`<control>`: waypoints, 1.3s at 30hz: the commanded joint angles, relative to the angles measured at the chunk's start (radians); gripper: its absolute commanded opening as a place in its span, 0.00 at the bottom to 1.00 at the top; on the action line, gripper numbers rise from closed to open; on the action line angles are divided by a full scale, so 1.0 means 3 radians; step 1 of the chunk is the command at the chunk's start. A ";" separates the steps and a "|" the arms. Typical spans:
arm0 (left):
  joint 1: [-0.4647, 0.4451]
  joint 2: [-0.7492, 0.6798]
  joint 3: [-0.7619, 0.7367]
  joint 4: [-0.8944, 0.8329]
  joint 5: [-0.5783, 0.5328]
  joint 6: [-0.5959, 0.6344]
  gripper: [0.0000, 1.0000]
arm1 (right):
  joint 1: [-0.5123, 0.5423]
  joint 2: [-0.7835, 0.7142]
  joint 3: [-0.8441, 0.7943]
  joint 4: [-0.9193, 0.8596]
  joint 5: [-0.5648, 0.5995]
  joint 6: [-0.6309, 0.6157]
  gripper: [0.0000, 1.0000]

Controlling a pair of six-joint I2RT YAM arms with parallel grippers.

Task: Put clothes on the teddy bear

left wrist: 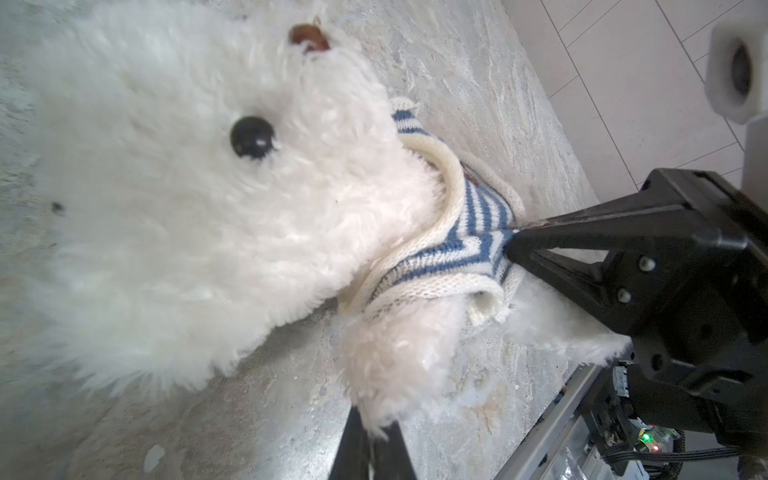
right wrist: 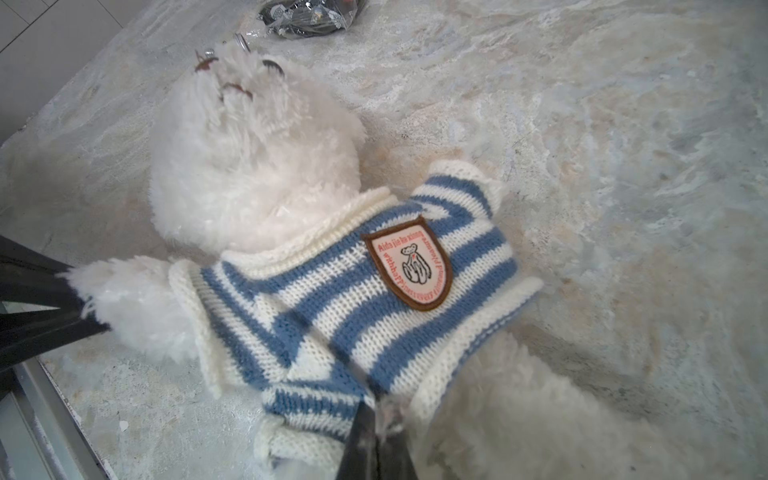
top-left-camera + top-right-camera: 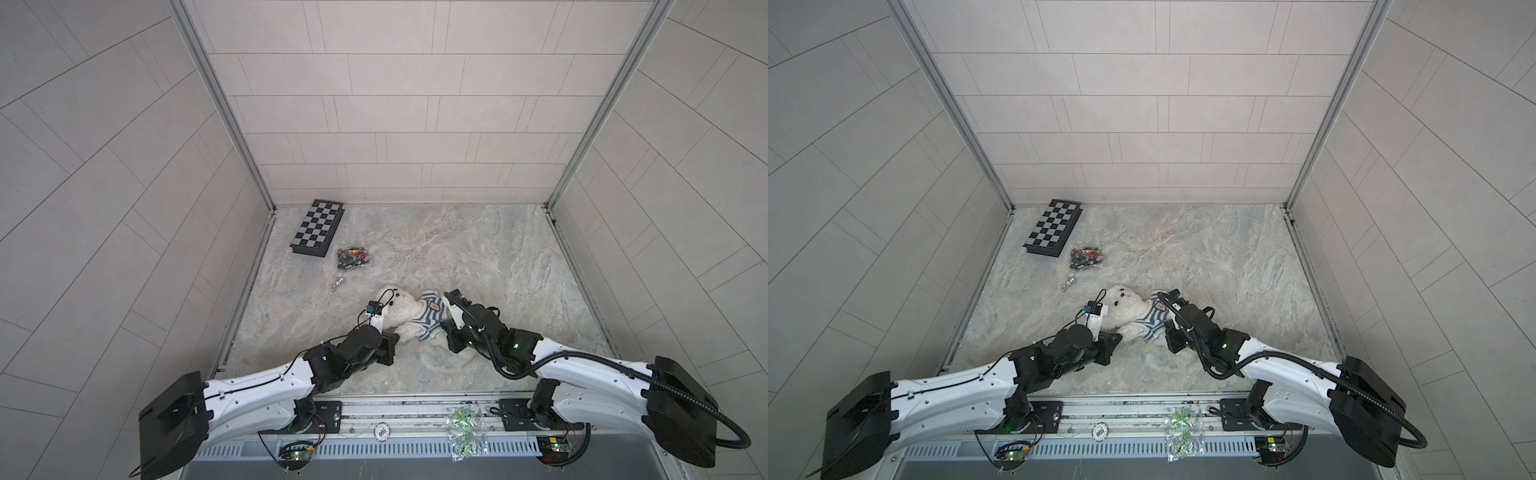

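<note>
Teddy bear: fluffy white plush, black eyes, brown nose. Lying face-up on desk, between left end effector and right end effector. Blue-white striped shirt on torso; sleeved paw pinched by left end effector.

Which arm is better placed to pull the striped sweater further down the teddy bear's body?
Right. The right gripper is shut on the sweater near its lower edge, so it can likely drag downward. The left gripper is shut on the sleeved paw of the teddy bear, likely an anchor.
</note>
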 commanded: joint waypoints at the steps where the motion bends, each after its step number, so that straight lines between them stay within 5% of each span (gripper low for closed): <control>1: 0.0054 -0.0017 -0.0065 -0.0218 -0.0119 0.0106 0.00 | -0.0062 0.0017 -0.0002 -0.0203 0.0166 -0.0011 0.00; 5: 0.0053 0.0101 -0.0005 -0.0145 -0.0085 0.0148 0.00 | 0.0095 0.0082 0.0138 -0.0137 0.0052 0.0021 0.05; 10: 0.0053 0.0122 0.0054 -0.0216 -0.0149 0.0172 0.00 | 0.0121 -0.0024 0.0347 -0.0313 0.0153 -0.0119 0.37; 14: 0.0062 0.0111 0.0117 -0.0369 -0.0244 0.0269 0.00 | -0.0054 -0.0029 0.0539 -0.0542 0.0117 -0.0334 0.47; 19: 0.0203 0.0121 0.0171 -0.0433 -0.0219 0.0356 0.00 | -0.0360 0.0249 0.0703 -0.0572 -0.0038 -0.0459 0.47; 28: 0.0453 0.0081 0.0251 -0.0542 -0.0162 0.0471 0.01 | -0.0362 0.0604 0.0633 -0.0288 -0.0295 -0.0320 0.41; 35: 0.0528 -0.0060 0.0457 -0.0902 -0.0372 0.0594 0.29 | -0.0181 0.0571 0.0500 -0.0230 -0.0285 -0.0159 0.40; 39: 0.0527 -0.0143 0.0700 -0.1242 -0.0557 0.0647 0.32 | -0.0066 0.0583 0.0427 -0.0073 -0.0300 -0.0025 0.39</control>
